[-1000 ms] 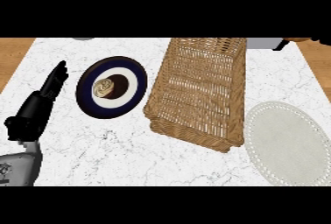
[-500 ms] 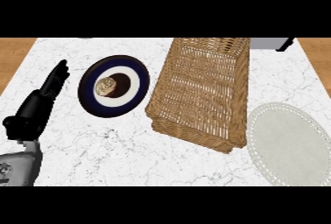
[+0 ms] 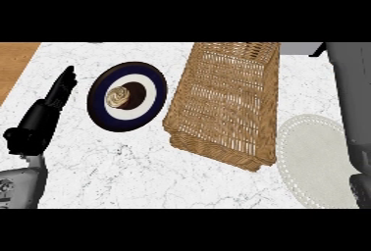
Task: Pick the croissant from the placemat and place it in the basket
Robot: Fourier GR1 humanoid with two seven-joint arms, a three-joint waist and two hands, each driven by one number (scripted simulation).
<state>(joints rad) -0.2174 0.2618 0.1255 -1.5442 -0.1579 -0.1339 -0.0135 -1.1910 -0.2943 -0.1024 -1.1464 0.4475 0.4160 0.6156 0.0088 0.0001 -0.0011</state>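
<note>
Croissant not visible | basket (image 3: 228, 105) top cut off | R forearm (image 3: 351, 108) covers placemat (image 3: 311, 162) edge

A: What sits at the frame's centre?

B: A tall woven wicker basket (image 3: 228, 103), lying on the white marbled counter (image 3: 145, 171). Left of it is a round dark blue plate (image 3: 101, 110) holding a swirled cream-and-brown pastry (image 3: 123, 96).

A: And the edges?

B: At the left, a black hand (image 3: 45, 115) with straight fingers pointing up. At the lower right, a pale oval placemat (image 3: 315, 162), partly covered by a grey forearm (image 3: 351, 98).
</note>
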